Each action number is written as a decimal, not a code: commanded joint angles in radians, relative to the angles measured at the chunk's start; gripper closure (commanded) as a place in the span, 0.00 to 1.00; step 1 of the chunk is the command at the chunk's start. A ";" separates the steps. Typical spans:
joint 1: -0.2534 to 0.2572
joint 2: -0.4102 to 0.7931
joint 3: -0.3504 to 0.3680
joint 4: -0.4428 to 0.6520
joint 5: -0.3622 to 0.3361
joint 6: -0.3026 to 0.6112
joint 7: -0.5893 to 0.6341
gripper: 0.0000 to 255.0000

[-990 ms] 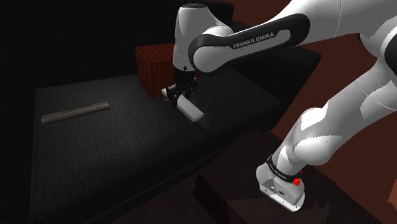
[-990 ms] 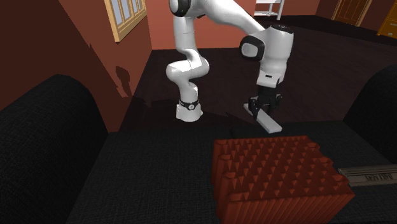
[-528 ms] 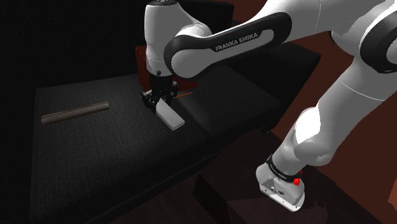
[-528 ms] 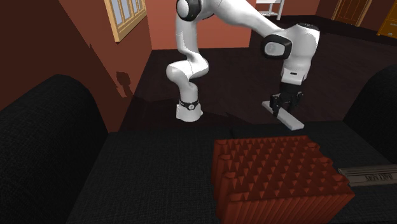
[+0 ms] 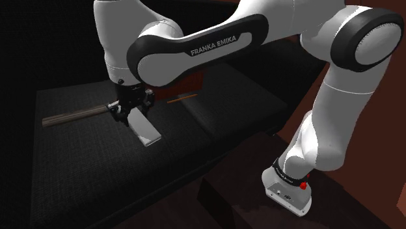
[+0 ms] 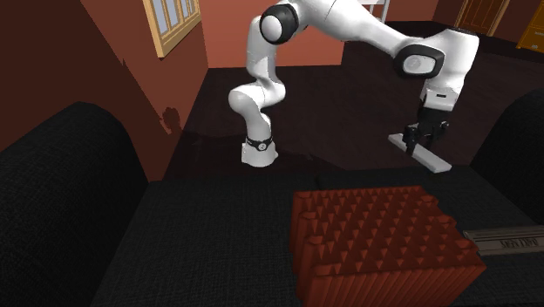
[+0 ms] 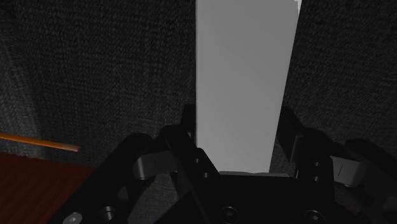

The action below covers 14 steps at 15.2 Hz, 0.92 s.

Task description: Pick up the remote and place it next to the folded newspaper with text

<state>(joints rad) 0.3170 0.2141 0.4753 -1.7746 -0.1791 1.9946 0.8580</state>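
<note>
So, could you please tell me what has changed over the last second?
The hand, shut on the pale grey remote, has carried it toward the shoulder view's left, over the dark surface, close to the folded newspaper. Its grip has not changed. The newspaper and the red spiked block stayed put.

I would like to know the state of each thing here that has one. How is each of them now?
Gripper: shut on the remote.
Remote: held near its middle, tilted, apparently lifted off the dark surface.
Newspaper: folded, lying flat.
Orange stick: lying flat.
Red block: resting in place, untouched.
</note>
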 commanded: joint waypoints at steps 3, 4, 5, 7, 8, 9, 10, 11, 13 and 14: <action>0.076 0.143 0.008 0.187 -0.068 -0.067 0.081 1.00; 0.100 0.182 0.008 0.242 -0.085 -0.089 0.099 1.00; 0.124 0.221 0.006 0.299 -0.101 -0.111 0.115 1.00; 0.178 0.305 0.001 0.426 -0.131 -0.162 0.142 1.00; 0.208 0.350 -0.003 0.497 -0.146 -0.191 0.152 1.00; 0.236 0.392 -0.008 0.566 -0.159 -0.219 0.160 1.00; 0.234 0.392 -0.009 0.553 -0.159 -0.206 0.161 1.00; 0.233 0.393 -0.010 0.540 -0.160 -0.193 0.163 1.00; 0.229 0.395 -0.011 0.516 -0.162 -0.168 0.168 1.00; 0.228 0.396 -0.012 0.505 -0.163 -0.156 0.170 1.00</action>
<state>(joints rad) 0.5448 0.6065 0.4646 -1.2624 -0.3402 1.8274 1.0251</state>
